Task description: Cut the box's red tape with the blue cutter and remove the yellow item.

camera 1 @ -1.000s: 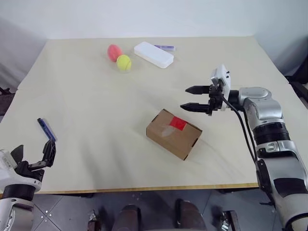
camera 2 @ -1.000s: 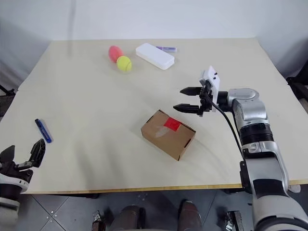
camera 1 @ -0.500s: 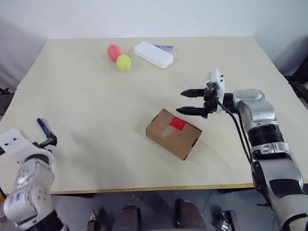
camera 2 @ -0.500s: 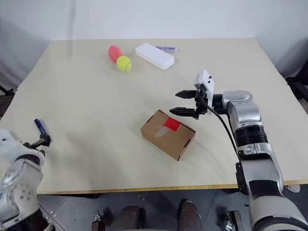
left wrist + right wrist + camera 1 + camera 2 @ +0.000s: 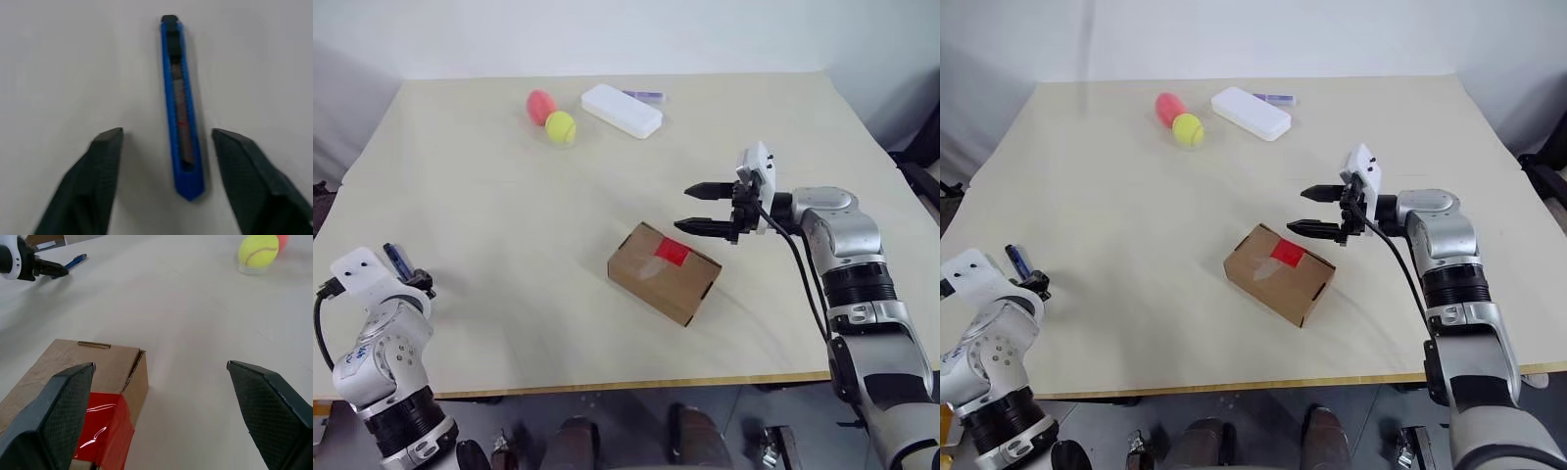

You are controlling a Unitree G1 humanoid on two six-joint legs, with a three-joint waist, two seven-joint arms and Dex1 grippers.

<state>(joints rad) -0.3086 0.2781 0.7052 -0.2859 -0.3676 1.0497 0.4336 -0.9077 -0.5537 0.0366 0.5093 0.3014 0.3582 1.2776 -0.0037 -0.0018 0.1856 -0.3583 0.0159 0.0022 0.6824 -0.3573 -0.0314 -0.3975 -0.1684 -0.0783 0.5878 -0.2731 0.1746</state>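
Cutter (image 5: 181, 110) lies flat on the desk (image 5: 489, 196) near its left edge, toward the near-left corner, untouched. Left gripper (image 5: 168, 139) is spread, one finger on each side of the cutter's near end, neither finger touching it. Box (image 5: 665, 272) sits right of centre, nearer the front edge, flaps shut, red tape (image 5: 674, 251) across its top seam. Right gripper (image 5: 703, 209) hovers just beyond the box toward the far-right side, fingers wide apart, holding nothing, pointing left. Bare desk between cutter and box, nothing in the way. Far side: pink ball (image 5: 540, 104) and yellow-green ball (image 5: 560, 127) touching, white case (image 5: 622, 110) just right of them, purple stick (image 5: 644, 95) right behind the case. All well apart from the box and the cutter.
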